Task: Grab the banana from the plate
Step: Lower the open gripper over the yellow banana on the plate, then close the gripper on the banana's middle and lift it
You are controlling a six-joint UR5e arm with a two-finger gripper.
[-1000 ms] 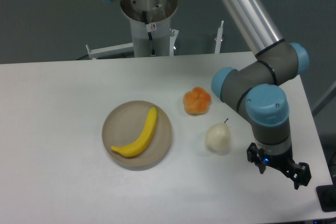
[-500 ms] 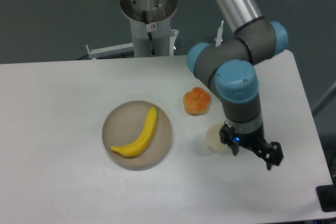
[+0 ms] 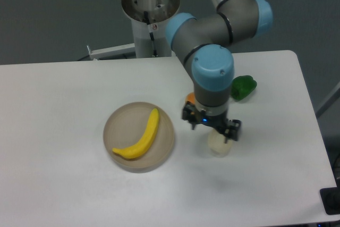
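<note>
The bright yellow banana lies curved on the round beige plate at the middle left of the white table. My gripper hangs to the right of the plate, above the pale pear. Its two dark fingers stand apart with nothing between them. The gripper is apart from the banana, roughly a plate's width from it.
An orange fruit shows partly behind the wrist. A green pepper sits to the right of the arm. The arm's base column stands at the back edge of the table.
The arm has swung left from the table's right front corner, to above the pear, toward the plate. The green pepper is now uncovered. The banana has not moved.
</note>
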